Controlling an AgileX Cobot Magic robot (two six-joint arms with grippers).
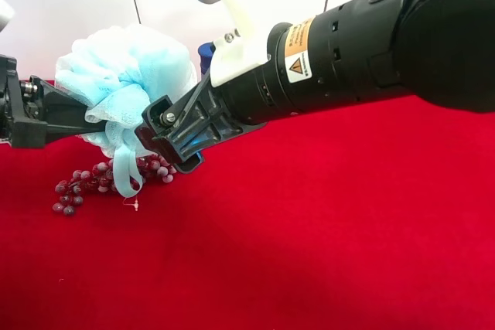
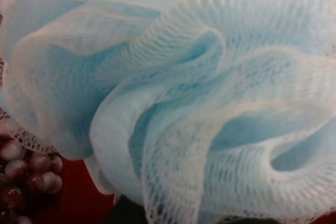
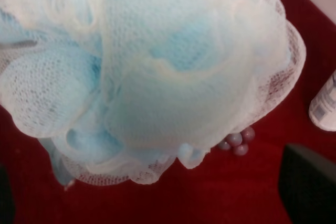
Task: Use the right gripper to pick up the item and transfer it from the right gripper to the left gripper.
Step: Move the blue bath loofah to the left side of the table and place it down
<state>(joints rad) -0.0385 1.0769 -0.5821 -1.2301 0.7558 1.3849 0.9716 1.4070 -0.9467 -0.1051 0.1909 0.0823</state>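
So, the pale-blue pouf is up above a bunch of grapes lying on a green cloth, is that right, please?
Not quite: the cloth is red, not green, as the exterior high view shows. The pouf is indeed up above the grapes lying on it.

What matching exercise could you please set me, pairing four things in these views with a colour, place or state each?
Things:
1. bath pouf
2. grapes
3. bottle
4. left gripper

Descriptions:
A. white body
B. clamped shut
C. pale blue, held up in the air
D. lying on the red cloth

Pairs: 1-C, 2-D, 3-A, 4-B.
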